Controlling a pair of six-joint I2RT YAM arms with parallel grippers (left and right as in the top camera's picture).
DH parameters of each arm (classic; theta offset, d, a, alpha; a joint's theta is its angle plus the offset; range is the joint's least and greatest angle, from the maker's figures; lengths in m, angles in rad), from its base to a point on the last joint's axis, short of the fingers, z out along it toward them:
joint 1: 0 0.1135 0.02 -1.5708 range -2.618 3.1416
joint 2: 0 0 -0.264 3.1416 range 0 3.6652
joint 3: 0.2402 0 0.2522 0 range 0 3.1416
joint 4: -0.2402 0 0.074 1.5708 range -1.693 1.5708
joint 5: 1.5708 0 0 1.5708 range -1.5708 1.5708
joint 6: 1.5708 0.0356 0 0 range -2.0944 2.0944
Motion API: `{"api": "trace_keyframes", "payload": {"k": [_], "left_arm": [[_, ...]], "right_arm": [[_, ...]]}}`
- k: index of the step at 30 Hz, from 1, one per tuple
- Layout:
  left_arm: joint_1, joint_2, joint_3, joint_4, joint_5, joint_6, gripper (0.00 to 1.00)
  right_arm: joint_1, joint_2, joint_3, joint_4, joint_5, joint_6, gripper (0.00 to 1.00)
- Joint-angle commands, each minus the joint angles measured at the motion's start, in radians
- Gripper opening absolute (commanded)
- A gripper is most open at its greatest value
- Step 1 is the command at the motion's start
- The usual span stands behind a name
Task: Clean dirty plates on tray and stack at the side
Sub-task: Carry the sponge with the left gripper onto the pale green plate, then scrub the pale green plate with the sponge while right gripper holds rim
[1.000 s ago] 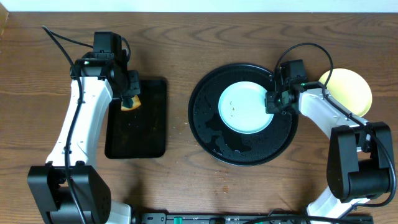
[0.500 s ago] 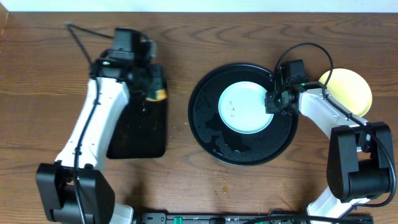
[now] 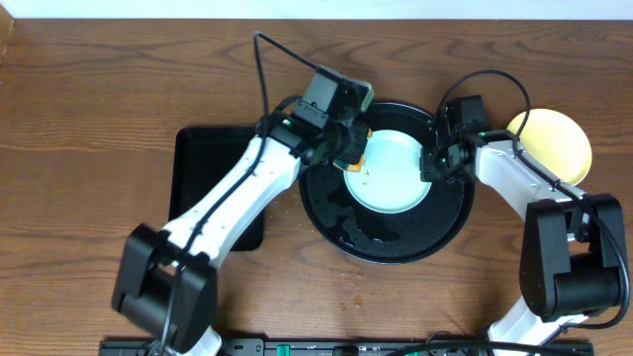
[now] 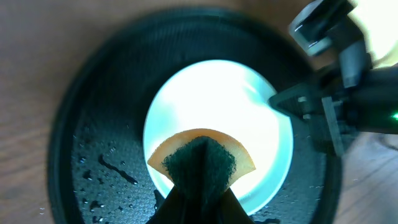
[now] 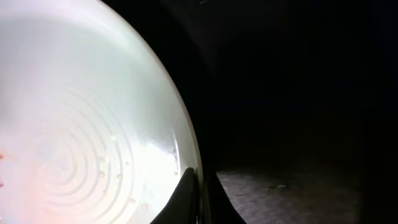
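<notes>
- Blue plate (image 3: 396, 183) was pale blue, with a few brown-orange specks and faint concentric rings.
- Round tray (image 3: 331, 218) was black, dotted with shiny droplets.
- Yellow plate (image 3: 559, 138) was plain pale yellow.
- Sponge (image 4: 205, 152) was orange with a dark green pad.
- Rectangular tray (image 3: 203, 163) was black.
- Table (image 3: 89, 99) was brown woodgrain.
- Left arm (image 3: 237, 198) was white with black joints.

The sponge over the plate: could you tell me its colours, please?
Orange with a dark green face; the left wrist view shows the sponge best.
</notes>
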Motion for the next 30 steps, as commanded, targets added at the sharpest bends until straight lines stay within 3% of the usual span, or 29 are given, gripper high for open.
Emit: {"api": "trace_keyframes", "payload": {"k": [1,6,8,14,26,27,29,30], "left_arm": [[0.013,0.039,0.015,0.001,0.002,-0.014,0.08],[0.013,0.056,0.015,0.002,0.002,-0.010,0.08],[0.013,0.056,0.015,0.002,0.002,-0.010,0.08],[0.013,0.069,0.015,0.001,0.001,0.010,0.08],[0.013,0.131,0.013,-0.022,-0.032,0.040,0.08],[0.013,0.132,0.013,-0.022,-0.032,0.039,0.07],[0.013,0.132,0.013,-0.021,-0.032,0.039,0.08],[0.013,0.132,0.012,-0.021,-0.032,0.040,0.08]], "right_arm": [[0.014,-0.011,-0.006,-0.006,-0.117,0.029,0.01],[0.013,-0.012,-0.005,-0.002,-0.214,-0.017,0.01],[0.012,-0.012,-0.002,-0.002,-0.275,-0.042,0.05],[0.011,-0.013,-0.003,0.017,-0.095,-0.042,0.14],[0.042,-0.011,-0.061,0.166,-0.090,-0.050,0.17],[0.046,-0.011,-0.063,0.173,-0.090,-0.050,0.15],[0.051,-0.011,-0.063,0.173,-0.090,-0.050,0.01],[0.053,-0.011,-0.064,0.172,-0.090,-0.050,0.01]]}}
